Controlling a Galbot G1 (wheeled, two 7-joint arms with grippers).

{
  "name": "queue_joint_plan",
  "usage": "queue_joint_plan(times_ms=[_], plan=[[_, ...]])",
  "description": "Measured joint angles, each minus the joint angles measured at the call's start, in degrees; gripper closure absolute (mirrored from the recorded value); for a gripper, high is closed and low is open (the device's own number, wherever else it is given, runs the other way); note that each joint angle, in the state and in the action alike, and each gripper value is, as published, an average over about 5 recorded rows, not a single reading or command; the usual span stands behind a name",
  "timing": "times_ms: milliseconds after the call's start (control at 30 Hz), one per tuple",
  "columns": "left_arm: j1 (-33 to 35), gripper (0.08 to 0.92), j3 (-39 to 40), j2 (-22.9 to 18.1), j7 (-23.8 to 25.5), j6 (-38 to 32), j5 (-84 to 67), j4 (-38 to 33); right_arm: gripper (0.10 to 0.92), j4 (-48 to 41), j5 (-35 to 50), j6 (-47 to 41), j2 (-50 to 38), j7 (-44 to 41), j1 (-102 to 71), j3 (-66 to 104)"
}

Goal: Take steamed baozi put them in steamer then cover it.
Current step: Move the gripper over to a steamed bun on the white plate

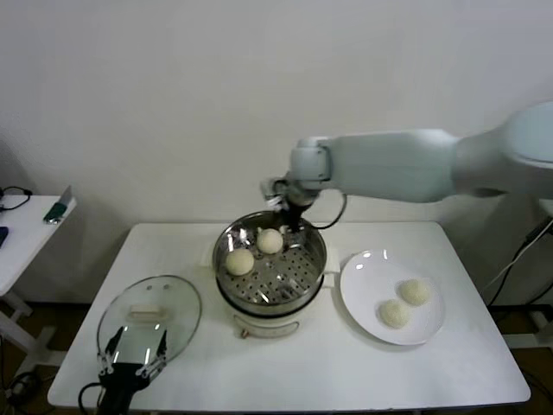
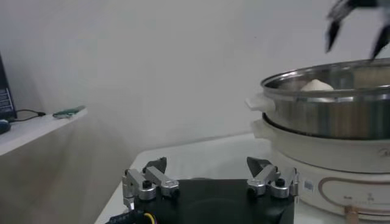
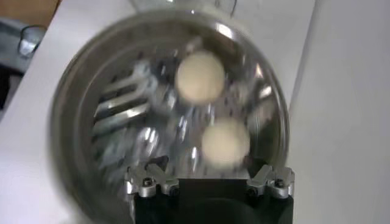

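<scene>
The steel steamer [image 1: 294,281] stands mid-table on its white pot base. Inside it lie two steamed baozi [image 1: 239,260] [image 1: 270,240]. Two more [image 1: 414,291] [image 1: 394,313] rest on the white plate [image 1: 367,281] to the right. My right gripper [image 1: 289,207] hangs open and empty above the steamer's far rim. Its wrist view looks down on both baozi [image 3: 200,76] [image 3: 225,142] beyond the gripper [image 3: 207,165]. The glass cover [image 1: 173,303] lies flat at the left. My left gripper [image 1: 131,359] stands open at the cover's near edge, holding nothing.
A side table [image 1: 26,233] with small items stands off to the left. In the left wrist view the steamer [image 2: 329,103] rises ahead of the left gripper [image 2: 207,163], with the right gripper [image 2: 356,27] above its rim. A wall runs behind the table.
</scene>
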Motion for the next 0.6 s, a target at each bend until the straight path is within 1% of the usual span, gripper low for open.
queue_joint_plan(times_ms=[167, 333, 600], plan=[[-0.7, 0.177, 0.1, -0.1, 0.2, 0.4, -0.1, 0.2, 0.202, 4.9, -4.1, 1.1, -9.9, -1.8, 2.9, -4.4], [-1.0, 0.177, 0.5, -0.3, 0.1, 0.5, 0.0, 0.3, 0.203, 7.9, -9.1, 0.9, -18.3, -1.8, 1.7, -5.9], [-1.0, 0.177, 1.1, -1.4, 0.1, 0.5, 1.0, 0.4, 0.203, 9.2, -16.0, -0.9, -25.9, 0.5, -6.6, -2.8]])
